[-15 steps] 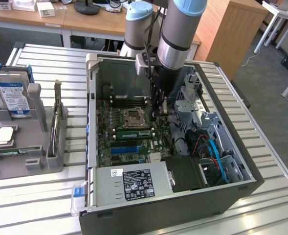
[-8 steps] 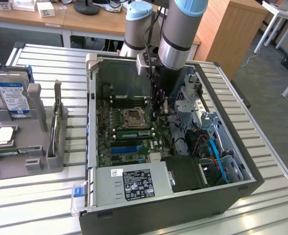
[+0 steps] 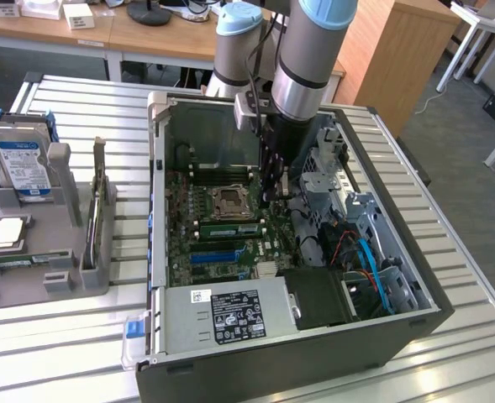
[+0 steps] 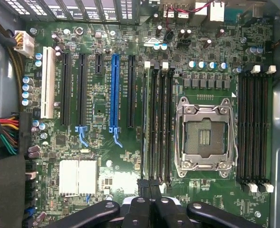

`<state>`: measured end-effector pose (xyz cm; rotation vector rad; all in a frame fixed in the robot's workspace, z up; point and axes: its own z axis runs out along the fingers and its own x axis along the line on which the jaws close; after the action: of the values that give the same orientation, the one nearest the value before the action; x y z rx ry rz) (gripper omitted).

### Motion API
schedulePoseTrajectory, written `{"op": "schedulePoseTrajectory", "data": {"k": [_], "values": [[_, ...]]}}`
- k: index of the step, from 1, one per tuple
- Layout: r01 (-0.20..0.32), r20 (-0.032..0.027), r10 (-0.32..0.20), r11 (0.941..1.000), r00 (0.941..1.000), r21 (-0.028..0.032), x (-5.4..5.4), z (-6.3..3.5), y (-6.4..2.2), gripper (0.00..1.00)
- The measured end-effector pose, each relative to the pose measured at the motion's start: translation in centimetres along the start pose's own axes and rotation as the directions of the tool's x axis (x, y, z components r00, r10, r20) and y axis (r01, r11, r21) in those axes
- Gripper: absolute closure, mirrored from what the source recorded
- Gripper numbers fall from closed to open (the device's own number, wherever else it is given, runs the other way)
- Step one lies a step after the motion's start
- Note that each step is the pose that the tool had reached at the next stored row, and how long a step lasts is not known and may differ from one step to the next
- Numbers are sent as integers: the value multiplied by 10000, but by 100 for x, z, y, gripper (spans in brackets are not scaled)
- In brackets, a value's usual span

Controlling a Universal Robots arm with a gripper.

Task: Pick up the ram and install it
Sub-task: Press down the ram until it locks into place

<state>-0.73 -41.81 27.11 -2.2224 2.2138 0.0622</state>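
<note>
The ram (image 4: 149,137) stands on edge in a memory slot directly under the gripper (image 4: 150,205), whose fingers are clenched together right at its top edge; it looks placed but perhaps not fully seated. Beside it the empty processor socket (image 4: 205,137) and case walls (image 3: 157,193) leave little room.

A slatted metal table (image 3: 79,336) is being occupied by two things: an open computer case (image 3: 289,361) is being carried at the frame's centre, and a grey parts holder (image 3: 54,269) is being supported at the left.
</note>
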Motion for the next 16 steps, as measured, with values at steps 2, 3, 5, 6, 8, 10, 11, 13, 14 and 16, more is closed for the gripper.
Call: {"op": "schedulePoseTrajectory", "data": {"k": [2,3,5,6,8,10,11,13,14,16], "values": [[0,1,0,10000,10000,0,0,1,0,89],[0,2,0,10000,10000,1,0,1,0,89],[0,2,0,10000,10000,1,0,1,0,89],[0,2,0,10000,10000,1,0,1,-1,89],[1,2,-1,10000,10000,0,0,1,-12,89],[0,2,0,10000,10000,0,0,1,-29,89],[0,2,0,10000,10000,0,0,0,-35,89],[-1,2,1,10000,10000,-1,0,0,-36,89],[0,2,0,10000,10000,-1,0,0,-36,89],[0,2,0,10000,10000,-1,0,0,-36,89]]}}
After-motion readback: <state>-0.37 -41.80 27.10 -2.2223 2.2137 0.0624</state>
